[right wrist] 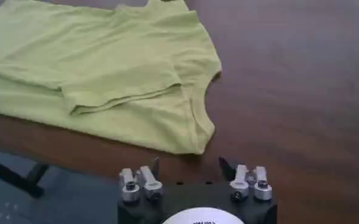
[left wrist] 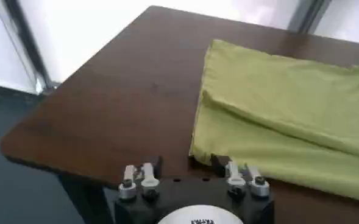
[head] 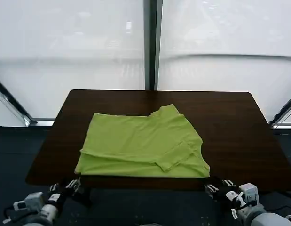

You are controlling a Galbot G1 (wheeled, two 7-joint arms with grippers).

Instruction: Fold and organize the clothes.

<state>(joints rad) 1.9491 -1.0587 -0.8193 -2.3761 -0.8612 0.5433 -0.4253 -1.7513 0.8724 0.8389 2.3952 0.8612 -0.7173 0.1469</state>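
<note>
Lime-green thin-fabric T-shirt point(head: 145, 143) folded at frame centre on dark brown wooden table point(head: 230, 127), left gripper point(head: 70, 187) lower left and right gripper point(head: 218, 188) lower right, both held spread apart, nothing gripped.

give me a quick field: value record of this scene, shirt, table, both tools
shirt: lime-green T-shirt, partly folded, lying flat with a sleeve folded over on top
table: dark brown table, shirt lies toward its near edge
left tool: left tool open, empty, just off the table's near edge by the shirt's left corner
right tool: right tool open, empty, off the near edge by the shirt's right corner
contact: neither tool touches the shirt
</note>
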